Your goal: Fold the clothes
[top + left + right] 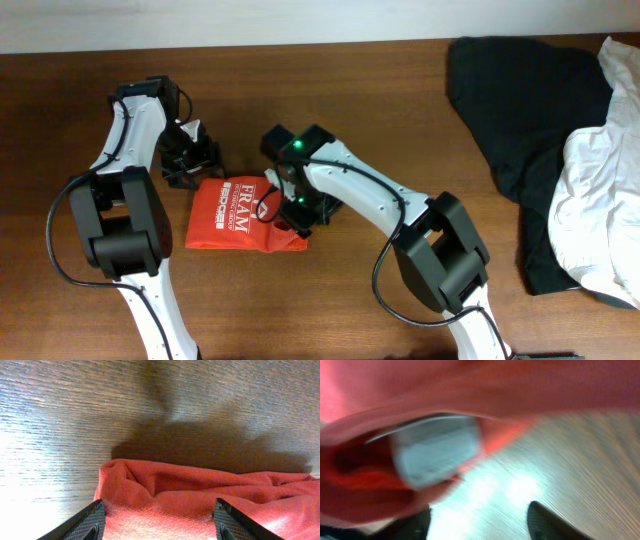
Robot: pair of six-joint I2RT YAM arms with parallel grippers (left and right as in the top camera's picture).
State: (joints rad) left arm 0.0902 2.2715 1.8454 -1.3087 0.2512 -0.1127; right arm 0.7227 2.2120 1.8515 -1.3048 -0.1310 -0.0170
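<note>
Folded red-orange cotton T-shirt [232, 215] on brown wooden desk [330, 80] — left gripper [190, 166], right gripper [299, 214] both agape, empty, at its edges — sloppy pinch may drag layers apart.

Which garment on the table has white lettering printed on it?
The red-orange T-shirt left of centre; the black garment and white garment at the right show no print.

The table [350, 320] is showing brown wood grain with a low sheen, and it is catching bright glare close up. The red-orange T-shirt [235, 215] is appearing as thin, matt, finely knit cloth, its white lettering looking flat and printed. A black garment [530, 110] and a white garment [600, 190] are looking like soft matt fabric. On the left gripper [159, 510], the fingers [87, 522] are showing black, finely ribbed, matt faces.
</note>
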